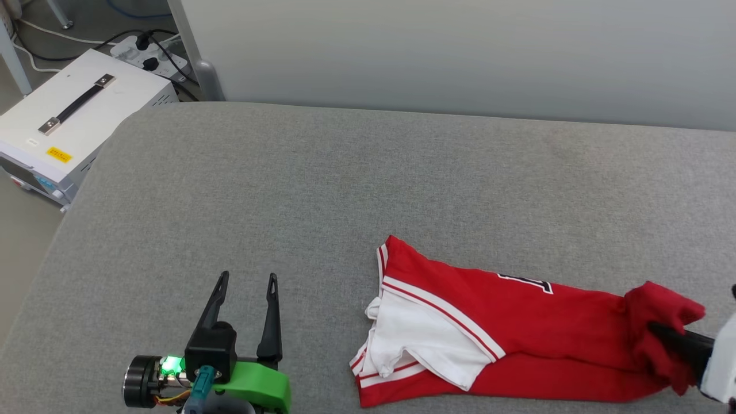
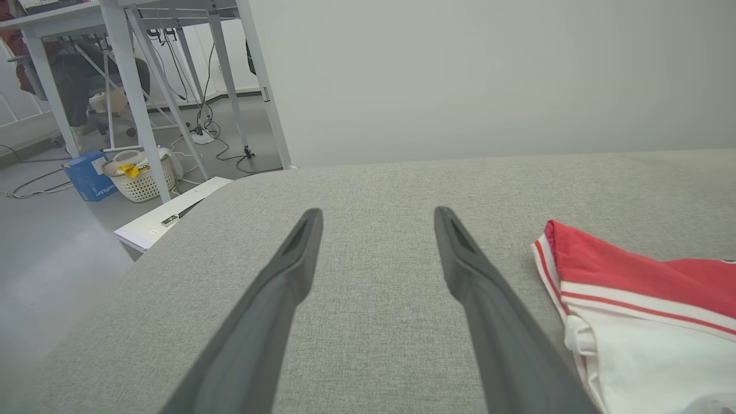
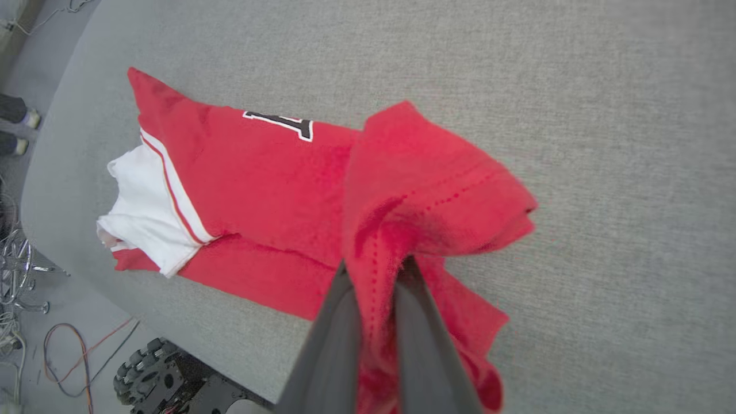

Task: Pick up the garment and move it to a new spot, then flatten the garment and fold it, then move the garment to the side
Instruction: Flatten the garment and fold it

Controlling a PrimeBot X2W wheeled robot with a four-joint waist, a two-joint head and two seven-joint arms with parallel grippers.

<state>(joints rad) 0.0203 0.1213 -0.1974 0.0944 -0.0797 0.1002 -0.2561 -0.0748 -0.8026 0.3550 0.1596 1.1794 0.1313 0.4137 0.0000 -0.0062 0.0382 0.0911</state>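
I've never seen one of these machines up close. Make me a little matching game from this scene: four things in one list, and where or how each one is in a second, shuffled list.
Things:
1. left tool
2. right tool
3. white sleeve
4. white box with a black handle

Places or states:
A. shut on a bunched red end of the garment
B. standing off the grey surface, past its left corner
C. open over bare grey surface, to the left of the garment
D. lying at the garment's left end

Pairs: 1-C, 2-A, 3-D, 4-B
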